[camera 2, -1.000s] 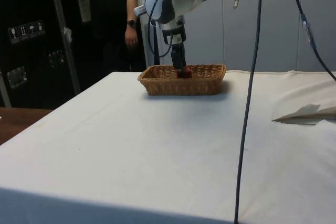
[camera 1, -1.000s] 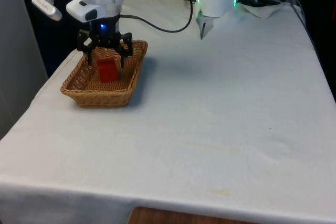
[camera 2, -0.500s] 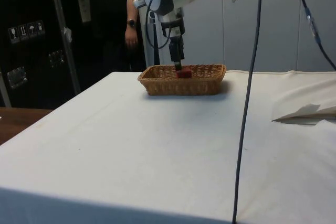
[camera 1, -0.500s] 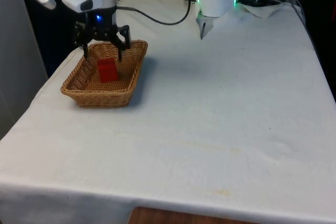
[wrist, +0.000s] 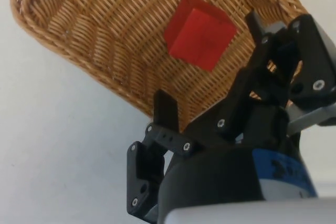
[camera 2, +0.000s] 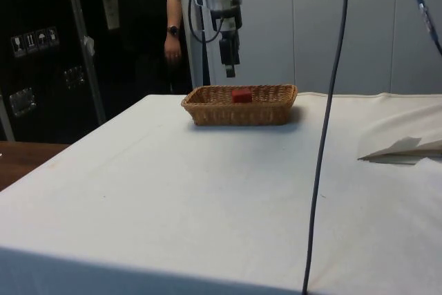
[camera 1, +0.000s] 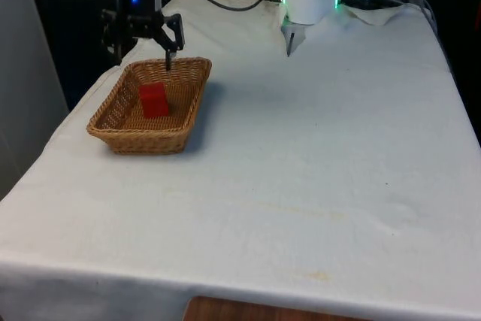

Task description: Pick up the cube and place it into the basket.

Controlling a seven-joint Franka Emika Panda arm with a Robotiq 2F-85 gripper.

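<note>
Cube (camera 1: 153, 100) is sitting inside the basket (camera 1: 113, 127); gripper (camera 1: 143, 56) is hovering above its far rim, fingers spread, empty.

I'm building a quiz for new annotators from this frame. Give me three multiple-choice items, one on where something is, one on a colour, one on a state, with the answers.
1. Where is the cube?
A. on the cloth beside the basket
B. inside the wicker basket
C. between the fingers

2. What colour is the cube?
A. red
B. blue
C. green

3. How is the gripper?
A. shut on the cube
B. open, above the basket's far end
C. resting on the tablecloth

Answers:
1. B, the cube lies on the basket's floor in the front and wrist views.
2. A, it shows red in all three views.
3. B, the fingers stand apart with nothing between them.
</note>
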